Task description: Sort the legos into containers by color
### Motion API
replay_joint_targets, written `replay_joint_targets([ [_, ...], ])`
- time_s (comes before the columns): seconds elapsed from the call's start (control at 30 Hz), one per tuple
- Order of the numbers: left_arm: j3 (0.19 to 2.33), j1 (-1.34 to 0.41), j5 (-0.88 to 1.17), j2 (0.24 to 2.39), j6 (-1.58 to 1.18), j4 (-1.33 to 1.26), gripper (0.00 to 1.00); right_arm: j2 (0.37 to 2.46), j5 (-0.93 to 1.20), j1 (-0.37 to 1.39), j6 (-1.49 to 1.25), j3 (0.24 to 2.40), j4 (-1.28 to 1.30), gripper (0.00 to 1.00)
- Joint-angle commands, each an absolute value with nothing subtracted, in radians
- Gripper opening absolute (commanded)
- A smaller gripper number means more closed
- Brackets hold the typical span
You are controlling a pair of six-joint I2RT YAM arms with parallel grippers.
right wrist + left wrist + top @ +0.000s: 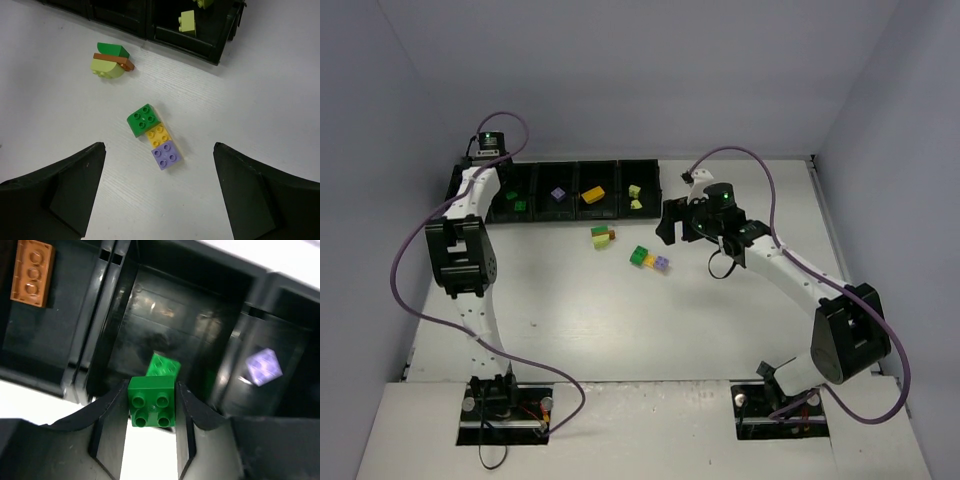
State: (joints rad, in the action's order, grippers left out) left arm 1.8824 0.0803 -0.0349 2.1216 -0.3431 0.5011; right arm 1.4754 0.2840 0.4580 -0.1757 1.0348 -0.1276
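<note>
My left gripper point(151, 407) is shut on a dark green brick point(151, 401) and holds it over a black bin point(170, 305) where another green brick point(164, 366) lies. An orange-brown brick point(32, 272) lies in the bin to the left, a lilac brick point(263, 366) in the one to the right. My right gripper point(158, 146) hangs open above three joined bricks on the table: green point(144, 119), yellow point(159, 135) and lilac point(167, 155). The row of containers point(560, 212) stands at the back left.
A second cluster of dark green, orange-brown and lime bricks point(111, 60) lies on the table just in front of the bins. A yellow brick point(593, 195) and lime bricks point(635, 195) lie in the right-hand bins. Grey walls enclose the table.
</note>
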Motion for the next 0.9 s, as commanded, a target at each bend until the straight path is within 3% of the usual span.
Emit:
replay_joint_targets([
  [0.0,1.988,0.075,-0.126,2.127,-0.298,0.419,0.03,1.468,0.267,0.459,-0.18,1.026,-0.13,0.84],
  [0.07,2.017,0.077,-0.126,2.155,-0.285,0.417,0.17,1.47,0.27,0.459,-0.172,1.016,-0.129,0.78],
  [0.2,2.072,0.078,-0.107,2.215,-0.262,0.426,0.33,1.482,0.265,0.459,-0.16,1.003,-0.127,0.71],
  [0.23,2.085,0.078,-0.107,2.223,-0.262,0.434,0.41,1.489,0.265,0.459,-0.153,1.003,-0.124,0.71],
  [0.4,2.059,0.075,-0.08,2.181,-0.27,0.433,0.61,1.54,0.273,0.459,-0.115,1.019,-0.118,0.7],
  [0.6,1.924,0.06,-0.063,2.03,-0.333,0.428,0.66,1.632,0.272,0.48,-0.051,1.088,-0.077,0.64],
  [0.87,1.689,-0.049,-0.014,1.78,-0.419,0.434,0.67,1.741,0.229,0.54,-0.009,1.14,-0.06,0.67],
])
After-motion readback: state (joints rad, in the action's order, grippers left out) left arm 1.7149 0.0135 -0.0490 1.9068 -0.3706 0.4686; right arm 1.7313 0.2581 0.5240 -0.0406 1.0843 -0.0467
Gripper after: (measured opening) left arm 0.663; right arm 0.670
